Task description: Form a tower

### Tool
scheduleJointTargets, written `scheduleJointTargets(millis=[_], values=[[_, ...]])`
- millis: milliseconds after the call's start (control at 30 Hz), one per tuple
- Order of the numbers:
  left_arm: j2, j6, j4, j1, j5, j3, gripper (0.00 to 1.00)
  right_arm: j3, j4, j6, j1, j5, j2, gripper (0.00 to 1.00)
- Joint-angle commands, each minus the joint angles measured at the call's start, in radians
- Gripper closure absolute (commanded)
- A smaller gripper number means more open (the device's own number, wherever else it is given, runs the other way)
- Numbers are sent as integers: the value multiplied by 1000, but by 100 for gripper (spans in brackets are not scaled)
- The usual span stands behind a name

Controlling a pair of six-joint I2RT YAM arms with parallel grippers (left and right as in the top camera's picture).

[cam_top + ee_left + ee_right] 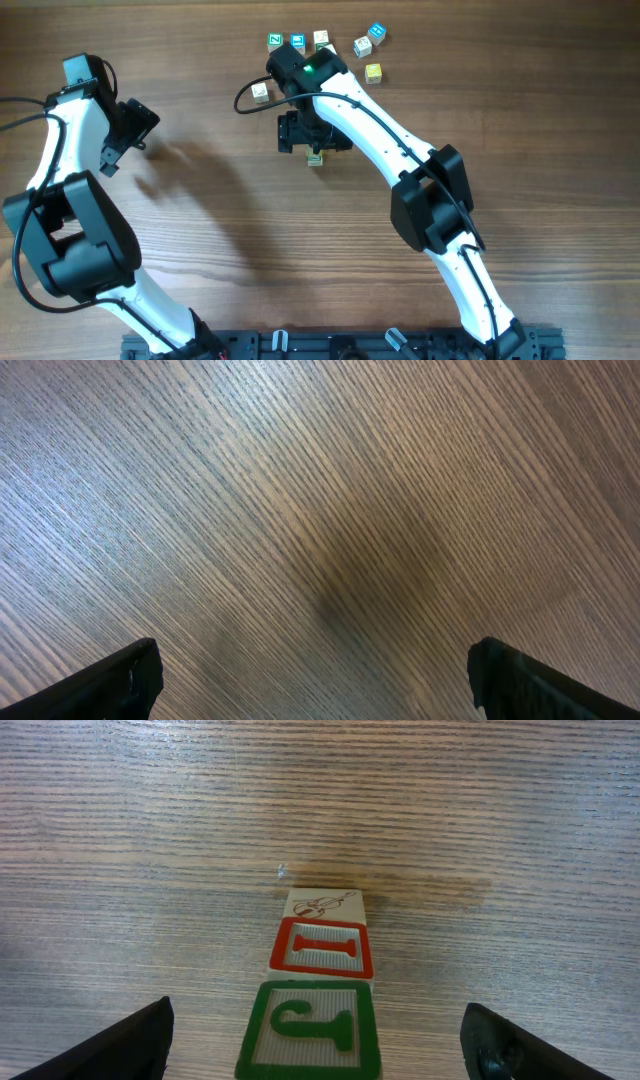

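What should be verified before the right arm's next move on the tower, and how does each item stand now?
1. Jaws of the right gripper open, one finger on each side of the tower: ok.
2. Nothing held by the right gripper: ok.
3. Visible cubes of the tower roughly in line: ok.
4. The left gripper open over bare table, far from the tower: ok.
5. The loose cubes apart from the tower: ok.
6. Tower standing straight: cannot tell.

Left arm (pixel 62 150) sits folded on its own side, left gripper (pixel 312 660) jaws spread wide, empty. Right arm (pixel 372 130) reaches far forward, right gripper (pixel 318 1015) pointing down, jaws wide apart, clamping nothing.
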Motion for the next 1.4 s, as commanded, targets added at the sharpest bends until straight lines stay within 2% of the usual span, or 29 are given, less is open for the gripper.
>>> scheduleJointTargets(millis=[0, 767, 933, 1367], values=[[-20, -3, 0, 3, -10, 10, 0, -6, 2, 3, -2, 21, 23, 8], [-20, -3, 0, 3, -10, 10, 0, -6, 2, 3, -2, 21, 23, 9], [-20, -3, 0, 3, -10, 10, 0, -6, 2, 3, -2, 21, 23, 13], [-20, -3, 0, 3, -10, 10, 0, -6, 2, 3, -2, 21, 23, 14]])
